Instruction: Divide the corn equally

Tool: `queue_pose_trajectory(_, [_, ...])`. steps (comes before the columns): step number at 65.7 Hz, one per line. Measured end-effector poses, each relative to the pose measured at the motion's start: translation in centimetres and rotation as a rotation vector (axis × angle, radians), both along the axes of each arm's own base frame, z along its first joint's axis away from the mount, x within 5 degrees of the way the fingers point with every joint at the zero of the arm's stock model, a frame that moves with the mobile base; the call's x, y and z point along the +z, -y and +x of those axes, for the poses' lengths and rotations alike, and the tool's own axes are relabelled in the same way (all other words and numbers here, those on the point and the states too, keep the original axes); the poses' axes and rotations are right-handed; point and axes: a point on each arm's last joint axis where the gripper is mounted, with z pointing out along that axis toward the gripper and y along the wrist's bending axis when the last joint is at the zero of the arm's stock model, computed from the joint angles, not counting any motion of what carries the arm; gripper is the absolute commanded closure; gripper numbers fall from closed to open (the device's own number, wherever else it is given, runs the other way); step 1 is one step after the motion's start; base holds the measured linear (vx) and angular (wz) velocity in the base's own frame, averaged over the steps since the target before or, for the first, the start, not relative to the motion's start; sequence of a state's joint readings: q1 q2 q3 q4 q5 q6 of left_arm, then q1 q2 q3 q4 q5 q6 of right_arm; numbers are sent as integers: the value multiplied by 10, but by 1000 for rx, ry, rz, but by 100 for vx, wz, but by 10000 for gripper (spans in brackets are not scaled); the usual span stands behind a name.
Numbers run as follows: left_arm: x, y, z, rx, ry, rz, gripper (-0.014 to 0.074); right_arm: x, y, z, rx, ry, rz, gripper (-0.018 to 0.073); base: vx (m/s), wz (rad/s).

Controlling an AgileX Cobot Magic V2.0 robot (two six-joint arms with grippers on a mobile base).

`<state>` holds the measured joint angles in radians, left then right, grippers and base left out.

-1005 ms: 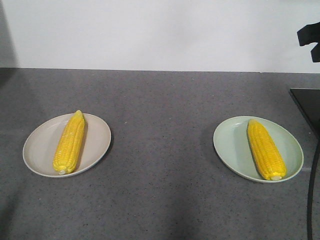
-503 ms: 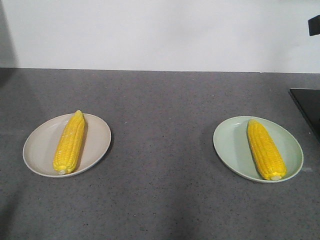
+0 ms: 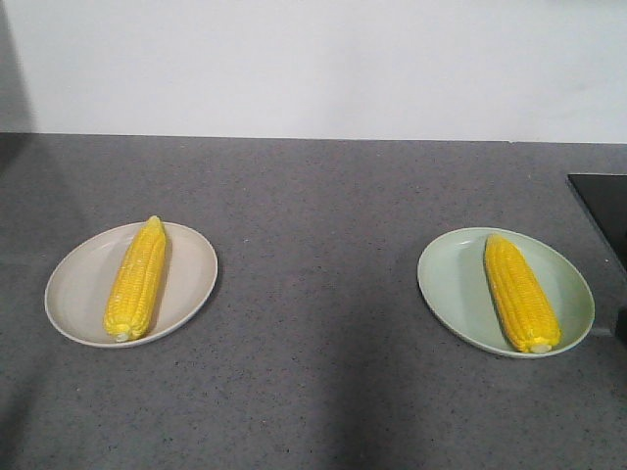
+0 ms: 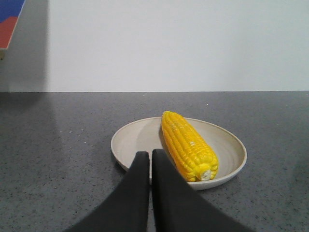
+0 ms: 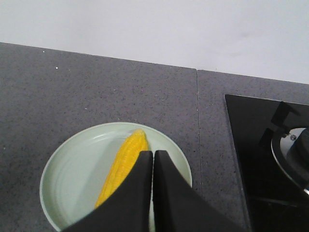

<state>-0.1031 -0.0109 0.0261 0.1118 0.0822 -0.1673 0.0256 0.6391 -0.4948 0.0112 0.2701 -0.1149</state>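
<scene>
- We count two corn cobs on the table [image 3: 313,245]: one cob [image 3: 135,280] lies on the beige plate [image 3: 191,264], the other cob [image 3: 521,293] on the pale green plate [image 3: 451,284].
- Plates sit well apart, one cob each. We judge the split even and the task essentially done.
- We see no loose corn elsewhere on the table in any view.
- Left gripper [image 4: 150,159]: jaws pressed together, holding nothing, hovering just before the beige plate.
- Right gripper [image 5: 153,159]: jaws pressed together, empty, above the green plate's cob; black stovetop [image 5: 260,159] beside it.
- Remaining, in our judgement: nothing to move; at most retract arms.
</scene>
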Motion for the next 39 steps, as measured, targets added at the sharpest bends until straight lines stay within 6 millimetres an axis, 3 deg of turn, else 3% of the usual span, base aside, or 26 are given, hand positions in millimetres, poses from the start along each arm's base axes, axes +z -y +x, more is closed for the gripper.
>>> queue_pose_trajectory(12, [0, 0, 0, 0, 0, 0, 602, -60, 1, -33, -4, 139, 7, 567, 0, 0])
queue_pose_trajectory(17, [0, 0, 0, 0, 0, 0, 602, -74, 1, -43, -5, 198, 9, 567, 0, 0])
queue_pose_trajectory(31, [0, 0, 0, 0, 0, 0, 602, -97, 2, -62, -9, 295, 33, 567, 0, 0])
queue_pose_trajectory(39, [0, 0, 0, 0, 0, 0, 602, -96, 2, -69, -11, 361, 59, 567, 0, 0])
